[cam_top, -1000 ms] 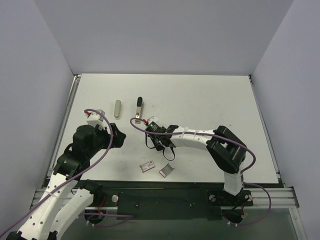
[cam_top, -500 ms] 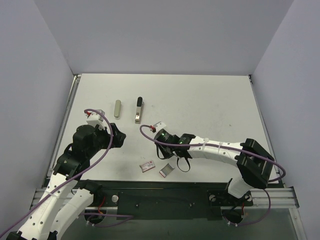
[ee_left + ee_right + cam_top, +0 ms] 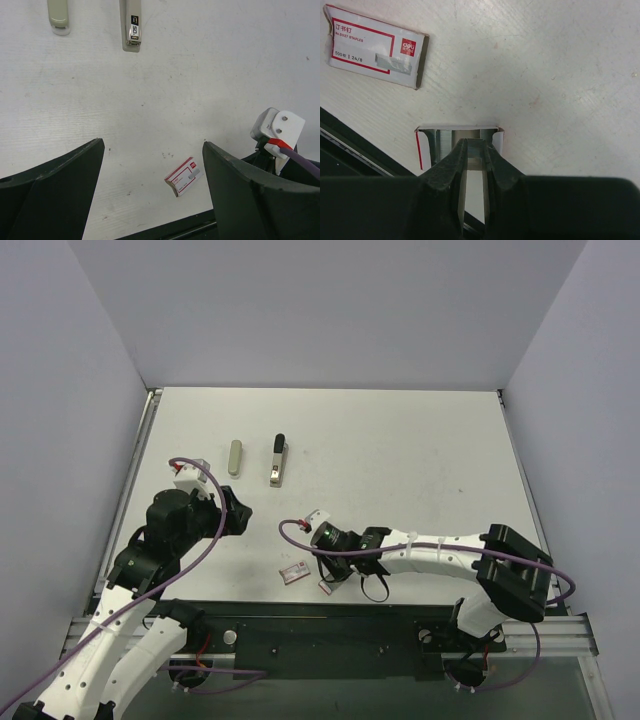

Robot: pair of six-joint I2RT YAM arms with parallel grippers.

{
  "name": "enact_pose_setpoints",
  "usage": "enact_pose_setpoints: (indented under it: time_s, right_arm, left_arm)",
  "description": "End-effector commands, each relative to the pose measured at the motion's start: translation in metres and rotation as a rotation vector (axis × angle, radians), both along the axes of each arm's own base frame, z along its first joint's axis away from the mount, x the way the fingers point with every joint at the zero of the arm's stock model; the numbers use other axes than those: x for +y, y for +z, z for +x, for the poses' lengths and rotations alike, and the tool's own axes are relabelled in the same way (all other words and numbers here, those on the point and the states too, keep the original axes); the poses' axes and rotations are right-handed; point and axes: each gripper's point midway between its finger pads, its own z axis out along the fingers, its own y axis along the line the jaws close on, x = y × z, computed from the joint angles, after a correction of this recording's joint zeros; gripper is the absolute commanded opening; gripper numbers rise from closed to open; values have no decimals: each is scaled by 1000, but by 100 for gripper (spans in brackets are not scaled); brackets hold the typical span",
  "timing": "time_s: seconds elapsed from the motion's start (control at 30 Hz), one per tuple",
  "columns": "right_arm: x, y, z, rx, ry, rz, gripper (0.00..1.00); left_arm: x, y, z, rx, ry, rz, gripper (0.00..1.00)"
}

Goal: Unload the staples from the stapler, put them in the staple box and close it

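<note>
From above, the stapler [image 3: 277, 460] lies on the far-left part of the tabletop [image 3: 420, 450]. Its long axis runs near to far, with the black tip at the far end. A short grey-green bar [image 3: 234, 457] lies parallel just to its left. The left gripper [image 3: 238, 517] hovers near the stapler, on its near-left side. The right gripper [image 3: 335, 570] is low at the near edge, well apart from the stapler, over an open tray [image 3: 327, 587] beside a red-and-white box [image 3: 294, 573]. The left arm is therefore the nearer one.

The left wrist view shows the left gripper [image 3: 152, 145] spread wide and empty. The stapler [image 3: 132, 25] is straight ahead at the top, pointing away. The box [image 3: 183, 176] lies between the fingers [image 3: 55, 195] but lower down.

In the right wrist view the right gripper [image 3: 476, 147] is nearly closed on what looks like a thin staple strip [image 3: 476, 170]. The strip's length runs along the fingers, directly above the tray [image 3: 457, 128]. The box [image 3: 375, 45] lies apart at upper left. The staples appear to be out of the stapler, and releasing them into the tray probably comes next.
</note>
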Motion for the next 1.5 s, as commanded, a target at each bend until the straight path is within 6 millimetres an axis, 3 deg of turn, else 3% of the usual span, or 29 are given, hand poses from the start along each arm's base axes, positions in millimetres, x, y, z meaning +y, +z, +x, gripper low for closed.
enact_pose_setpoints:
  time_s: [0.0, 0.8, 1.07, 1.47]
  right_arm:
    - [4, 4, -7, -3, 28, 30, 1]
    - [2, -5, -14, 4, 26, 31, 6]
    - [3, -5, -15, 5, 21, 38, 17]
    - [8, 17, -12, -37, 13, 84, 24]
  left_arm:
    - [-1, 10, 2, -26, 0, -18, 90]
    - [-1, 10, 3, -27, 0, -19, 90]
    - [-1, 9, 3, -21, 2, -18, 90]
    - [-1, 7, 3, -16, 2, -14, 91]
